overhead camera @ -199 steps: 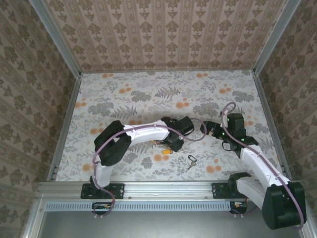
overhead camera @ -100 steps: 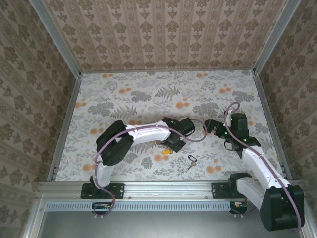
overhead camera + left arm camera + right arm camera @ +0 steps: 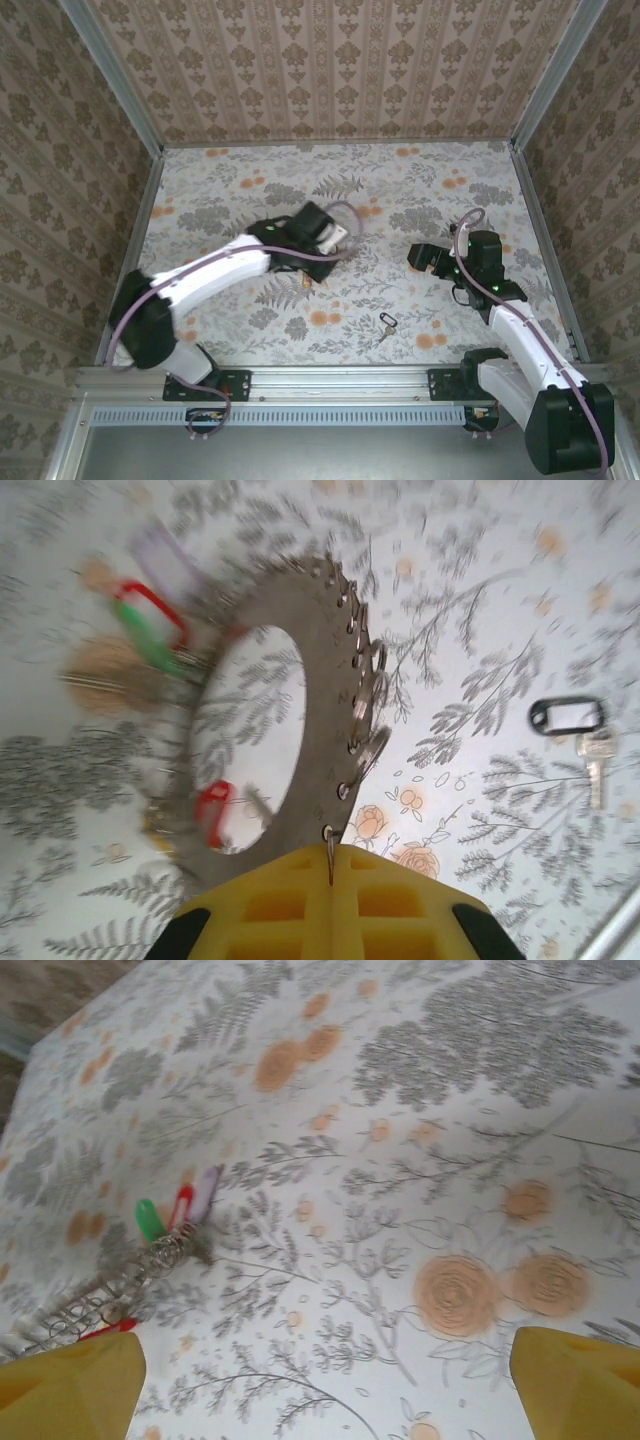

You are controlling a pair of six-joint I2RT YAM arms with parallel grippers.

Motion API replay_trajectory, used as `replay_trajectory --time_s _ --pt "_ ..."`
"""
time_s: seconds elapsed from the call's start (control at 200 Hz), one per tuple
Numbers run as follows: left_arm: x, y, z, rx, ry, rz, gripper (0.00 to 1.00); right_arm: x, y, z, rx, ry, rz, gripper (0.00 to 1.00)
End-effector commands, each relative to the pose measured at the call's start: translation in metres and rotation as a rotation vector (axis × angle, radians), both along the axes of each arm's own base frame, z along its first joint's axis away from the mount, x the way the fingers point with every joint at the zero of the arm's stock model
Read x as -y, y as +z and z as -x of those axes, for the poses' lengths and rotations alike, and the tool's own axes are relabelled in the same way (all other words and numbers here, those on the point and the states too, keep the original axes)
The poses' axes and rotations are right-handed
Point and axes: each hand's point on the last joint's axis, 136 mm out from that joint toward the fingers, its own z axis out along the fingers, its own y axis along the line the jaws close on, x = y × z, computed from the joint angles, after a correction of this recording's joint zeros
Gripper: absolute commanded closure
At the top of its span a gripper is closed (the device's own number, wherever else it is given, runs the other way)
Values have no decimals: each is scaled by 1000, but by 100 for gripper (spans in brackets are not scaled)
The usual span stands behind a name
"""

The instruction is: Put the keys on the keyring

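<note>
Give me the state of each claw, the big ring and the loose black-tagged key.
Large grey metal keyring: held at its rim, green- and red-tagged keys on it.
Left claw: shut on the keyring.
Right claw: open, empty.
Small silver key with black plastic tag: loose on the floral tablecloth, off the ring.

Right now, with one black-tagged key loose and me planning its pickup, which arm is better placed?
Right, probably. The right gripper is open and empty near the black-tagged key; the left gripper is shut on the keyring.
</note>
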Motion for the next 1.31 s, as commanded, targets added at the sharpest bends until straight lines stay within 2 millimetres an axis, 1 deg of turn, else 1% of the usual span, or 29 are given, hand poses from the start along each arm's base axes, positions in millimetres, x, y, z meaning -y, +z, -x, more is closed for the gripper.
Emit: replay_trajectory --time_s 0.0,0.075,0.15,0.22,0.295,0.385,0.43,0.505,0.605,0.71,0.765,0.835,0.97,1.03,1.145,1.225,1.3 --pt "7 46 20 35 -179 249 100 -37 43 4 189 201 -71 7" --pt "4 69 28 112 -253 313 100 -61 69 13 303 316 -84 11" --pt "3 79 35 168 -322 331 100 -83 92 23 398 410 -69 17" --pt "1 82 40 205 -369 328 100 -100 109 29 459 477 -47 21" --pt "0 85 44 229 -402 328 100 -113 126 27 498 523 -41 24" --pt "1 91 45 246 -421 356 100 -127 136 23 525 576 -47 26" --pt "3 94 47 246 -434 377 100 -135 138 22 540 607 -46 28" --pt "4 98 50 246 -457 400 100 -150 139 25 561 681 -48 34" --pt "4 107 53 257 -471 430 100 -171 132 29 544 771 -65 43" --pt "0 117 52 289 -465 457 100 -195 124 40 526 870 -84 50" --pt "-2 121 49 307 -456 464 100 -207 124 49 529 926 -97 53" --pt "-4 121 43 327 -435 450 100 -218 124 61 540 980 -112 56" --pt "-8 114 29 352 -384 427 100 -229 118 72 523 1023 -124 59" --pt "-9 111 26 354 -378 422 100 -231 115 74 515 1028 -127 59" --pt "-7 109 29 346 -395 432 100 -236 114 78 515 1035 -140 60" --pt "-7 111 33 343 -415 435 100 -237 120 80 530 1042 -147 61" --pt "-11 112 35 346 -426 418 100 -233 124 79 547 1022 -125 63"
